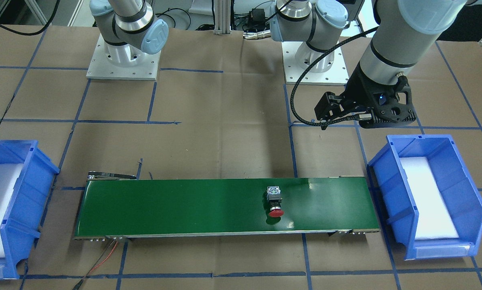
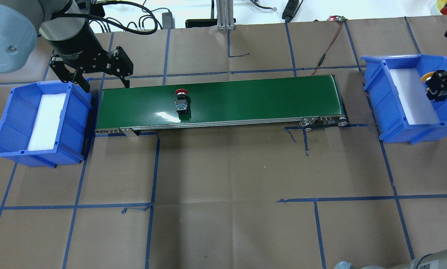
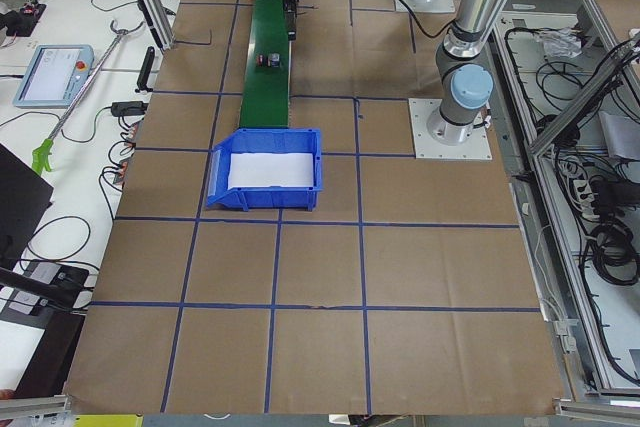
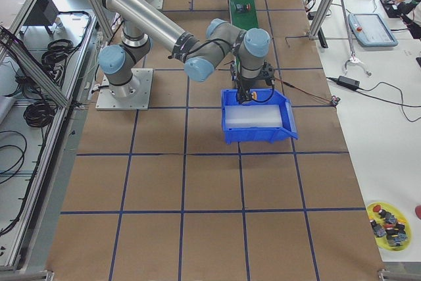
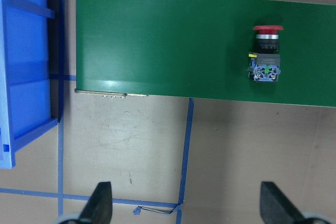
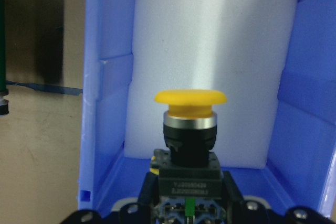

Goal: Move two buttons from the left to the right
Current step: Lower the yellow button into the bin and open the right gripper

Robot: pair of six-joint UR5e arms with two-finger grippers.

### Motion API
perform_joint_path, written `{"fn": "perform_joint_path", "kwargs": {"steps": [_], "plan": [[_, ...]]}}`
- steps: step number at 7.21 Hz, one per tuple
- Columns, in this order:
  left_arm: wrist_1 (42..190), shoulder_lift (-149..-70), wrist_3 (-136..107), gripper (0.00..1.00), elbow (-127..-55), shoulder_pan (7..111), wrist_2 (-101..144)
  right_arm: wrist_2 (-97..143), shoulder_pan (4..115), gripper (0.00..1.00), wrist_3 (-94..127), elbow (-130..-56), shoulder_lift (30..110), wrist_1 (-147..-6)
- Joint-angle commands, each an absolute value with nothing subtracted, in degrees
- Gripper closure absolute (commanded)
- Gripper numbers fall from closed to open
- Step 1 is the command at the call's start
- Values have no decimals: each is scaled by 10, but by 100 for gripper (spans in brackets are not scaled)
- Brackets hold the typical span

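Note:
The red-capped button [image 2: 181, 101] lies on its side on the green conveyor belt [image 2: 246, 97], left of its middle; it also shows in the left wrist view [image 5: 266, 51] and the front view [image 1: 275, 201]. My left gripper [image 2: 105, 86] is open and empty, above the belt's left end beside the left blue bin [image 2: 6, 123]; its fingertips [image 5: 102, 203] show wide apart. My right gripper [image 2: 437, 87] is shut on the yellow-capped button [image 6: 190, 114], holding it over the white foam of the right blue bin [image 2: 376, 93].
Both bins hold a white foam pad [image 2: 46, 119]. A red-black cable [image 2: 326, 48] runs from the belt's far right end. A yellow dish of spare buttons [image 4: 388, 223] sits at the table's right corner. Blue tape lines grid the brown table.

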State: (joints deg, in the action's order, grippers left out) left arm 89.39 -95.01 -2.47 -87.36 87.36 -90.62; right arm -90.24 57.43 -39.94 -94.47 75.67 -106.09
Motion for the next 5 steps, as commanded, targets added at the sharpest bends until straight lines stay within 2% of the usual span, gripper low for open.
{"fn": "perform_joint_path", "kwargs": {"steps": [1, 5], "plan": [[894, -950, -25, 0, -874, 874, -906, -916, 574, 94, -402, -968, 727, -1134], [894, -950, -27, 0, -874, 874, -905, -916, 574, 94, -399, -978, 650, -1187]]}}
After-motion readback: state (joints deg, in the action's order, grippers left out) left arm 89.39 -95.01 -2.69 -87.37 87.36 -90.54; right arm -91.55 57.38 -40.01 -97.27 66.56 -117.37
